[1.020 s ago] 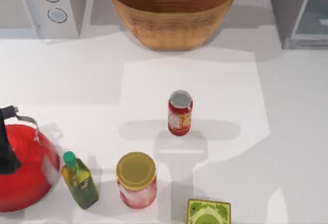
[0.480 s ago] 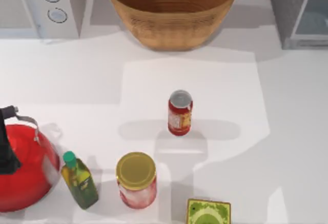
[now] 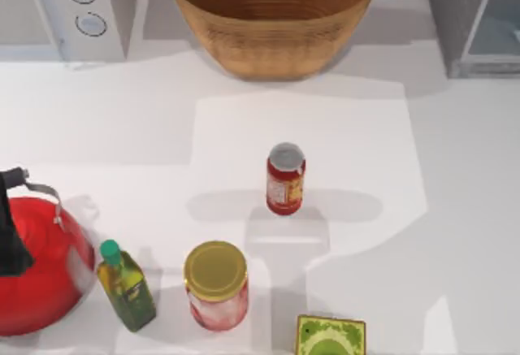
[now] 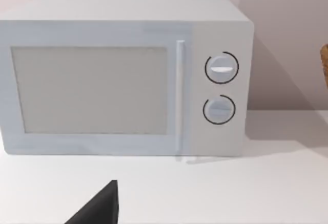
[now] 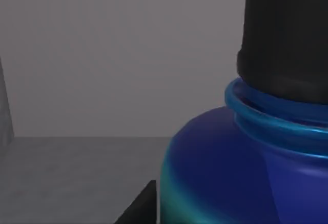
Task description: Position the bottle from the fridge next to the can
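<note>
The red can [image 3: 285, 178] with a silver top stands upright near the middle of the white table. The grey fridge [image 3: 452, 22] sits at the back right corner, its pale door panel [image 3: 497, 23] beside it. In the right wrist view the blue bottle [image 5: 230, 172] with its black cap [image 5: 284, 34] looms very close, with grey fridge walls [image 5: 102, 55] behind it. A dark part of my right gripper [image 5: 138, 209] lies right beside the bottle's body. A dark part of my left gripper [image 4: 97, 208] hangs over the table, facing the microwave.
A white microwave [image 3: 65, 6] [image 4: 123, 75] stands at the back left and a wicker bowl [image 3: 272, 14] at the back middle. Along the front sit a red kettle [image 3: 32, 266], an olive oil bottle [image 3: 126, 286], a yellow-lidded jar [image 3: 216, 286] and a green box [image 3: 330, 337].
</note>
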`<state>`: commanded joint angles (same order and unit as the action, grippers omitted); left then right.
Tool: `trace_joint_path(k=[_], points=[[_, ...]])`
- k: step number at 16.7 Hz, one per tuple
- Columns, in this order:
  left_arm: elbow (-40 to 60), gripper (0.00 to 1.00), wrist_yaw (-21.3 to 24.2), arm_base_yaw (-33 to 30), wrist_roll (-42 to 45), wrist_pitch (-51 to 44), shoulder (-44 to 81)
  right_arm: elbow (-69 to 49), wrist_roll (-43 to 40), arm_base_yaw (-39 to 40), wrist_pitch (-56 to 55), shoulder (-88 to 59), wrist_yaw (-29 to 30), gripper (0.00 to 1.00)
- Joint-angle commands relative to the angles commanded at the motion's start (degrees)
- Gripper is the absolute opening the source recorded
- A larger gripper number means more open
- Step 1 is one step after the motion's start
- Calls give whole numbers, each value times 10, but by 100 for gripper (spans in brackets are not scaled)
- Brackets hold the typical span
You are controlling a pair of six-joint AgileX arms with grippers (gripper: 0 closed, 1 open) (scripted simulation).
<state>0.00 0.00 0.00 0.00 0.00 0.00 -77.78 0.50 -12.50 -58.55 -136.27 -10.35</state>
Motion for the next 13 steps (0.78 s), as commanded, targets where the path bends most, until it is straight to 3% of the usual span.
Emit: trace_joint_path(k=[13], points=[[0, 100, 0, 0, 0, 0, 0, -12, 2, -2, 83, 72, -1, 0]])
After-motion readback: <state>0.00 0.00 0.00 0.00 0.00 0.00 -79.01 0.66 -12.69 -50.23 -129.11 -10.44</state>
